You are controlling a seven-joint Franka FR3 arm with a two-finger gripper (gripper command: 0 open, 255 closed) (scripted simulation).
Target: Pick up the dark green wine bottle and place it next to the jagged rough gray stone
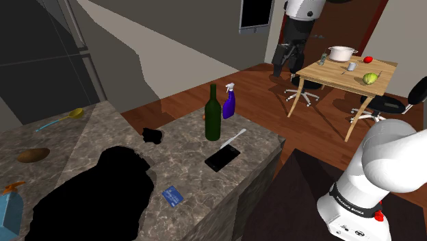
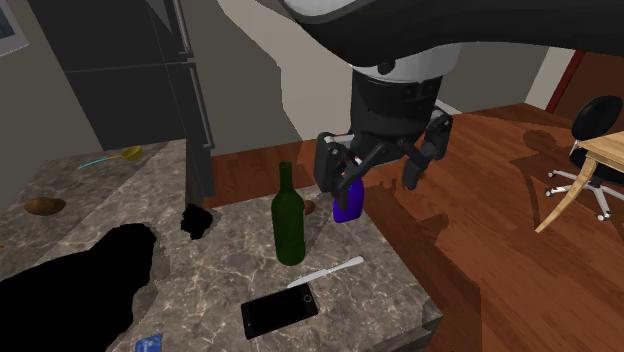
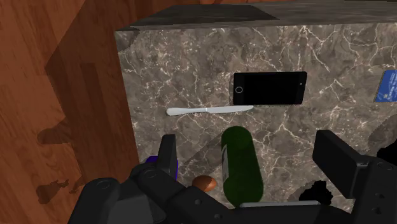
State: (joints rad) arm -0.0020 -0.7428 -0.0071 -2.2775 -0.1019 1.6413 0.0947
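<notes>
Marbled bench holds the green bottle near its edge; the spread pincer should descend squarely astride it, missing the purple sprayer.

The bottle is dark green. The desk is grey-brown marble with thin white veins. The stone is drawn black. The sprayer is purple-blue with a white head. The phone is black, the knife silver-white, the card blue. A potato is brown. The floor is reddish-brown wood planks. The far table is pale wood; on it are a white pot, a red fruit and a green cabbage. The arm is white, the jaws black.
</notes>
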